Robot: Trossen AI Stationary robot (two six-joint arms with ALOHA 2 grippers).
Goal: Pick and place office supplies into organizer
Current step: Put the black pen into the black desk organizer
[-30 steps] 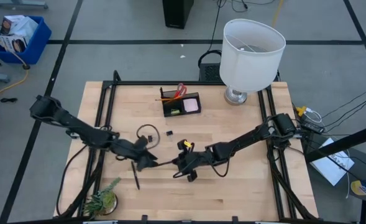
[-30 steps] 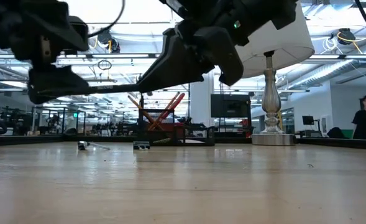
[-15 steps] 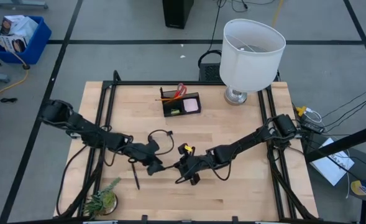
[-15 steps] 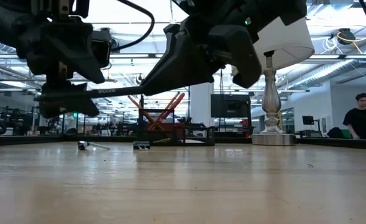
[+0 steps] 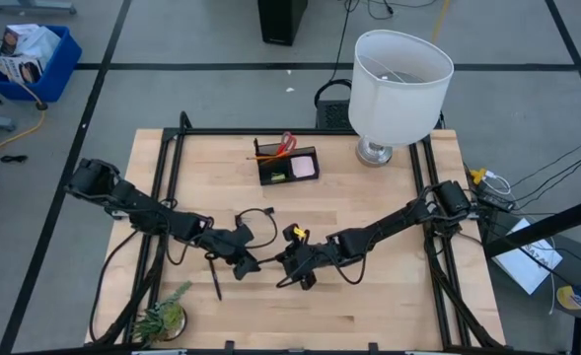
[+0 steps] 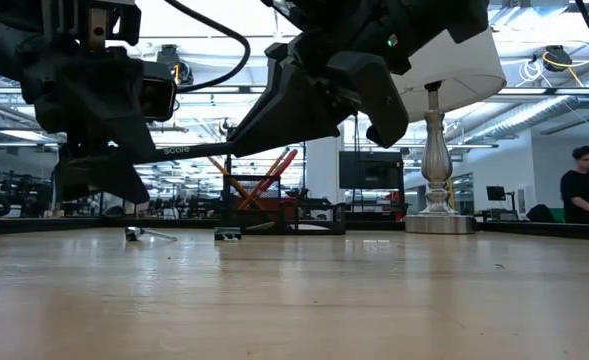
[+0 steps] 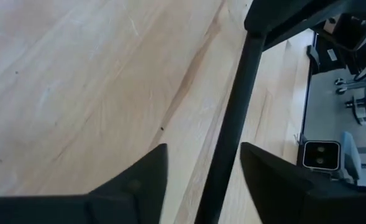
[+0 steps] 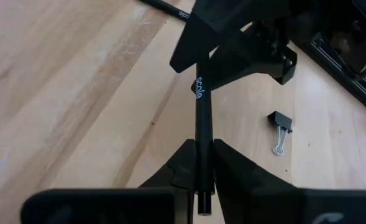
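My right gripper is shut on a black pen, held above the table's middle. The pen reaches toward the table's left, into my left gripper. My left gripper is open, with one finger on each side of the pen's shaft. I cannot tell whether they touch it. The black organizer stands at the far middle and holds red-handled scissors, orange pencils and a pink pad. A second black pen lies flat on the table near my left gripper. My right gripper pinches the pen between its two fingers near one end; a short stub sticks out behind them. The fingers come from the table's right and lie along the pen. The pen is about level, clear of the table.
A white-shaded lamp stands at the far right corner. A small green plant stands at the near left corner. Black clips lie between the grippers and the organizer. A person stands in the room beyond the table.
My left gripper has moved down at the pen held by my right gripper, and its fingers now stand around the pen's shaft. The pen has stayed level and clear of the table.
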